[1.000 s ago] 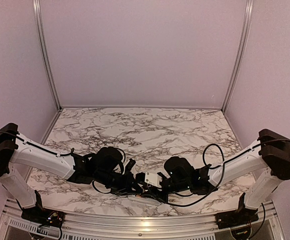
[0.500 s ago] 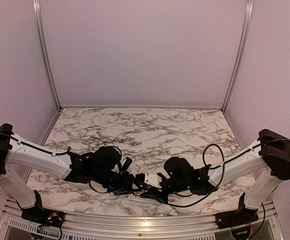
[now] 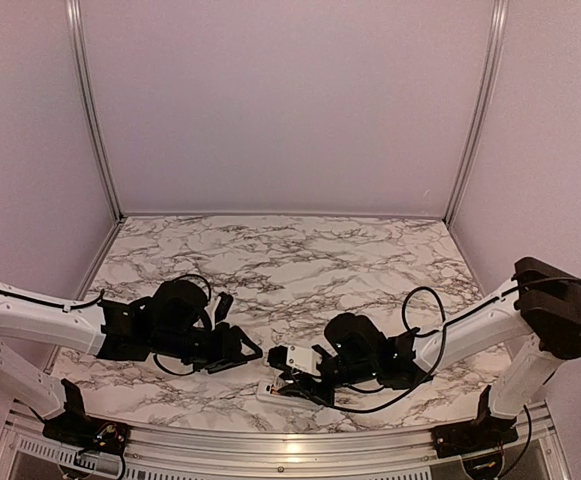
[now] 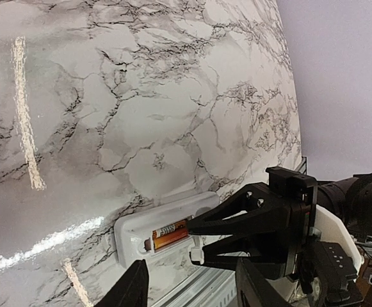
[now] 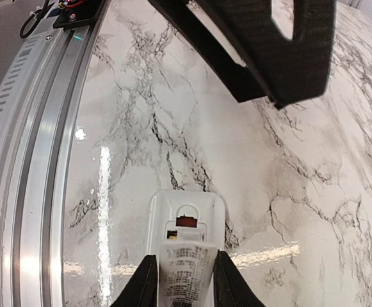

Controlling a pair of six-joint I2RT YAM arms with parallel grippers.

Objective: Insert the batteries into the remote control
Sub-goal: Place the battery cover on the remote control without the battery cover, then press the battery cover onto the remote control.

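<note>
Remote control [image 4: 131,233], near edge, holds two batteries [image 4: 168,235]. Left gripper [image 4: 191,268] wide, empty; right gripper [image 5: 184,256] pinches a white labelled piece [image 5: 186,274]. Bump it and you may unseat a battery.

Top external: you look from 6 o'clock, high and far back, down toward 12 o'clock; the whole table [image 3: 300,260] fits in.
Left wrist: low and near over the marble, it faces about 3 o'clock, to the right gripper [image 4: 192,242].
Right wrist: very near, tilted steeply down, it faces about 9 o'clock, to the left gripper [image 5: 259,89].
Shared: all three views hold the remote control [image 4: 129,235], close to the 6 o'clock edge.
</note>
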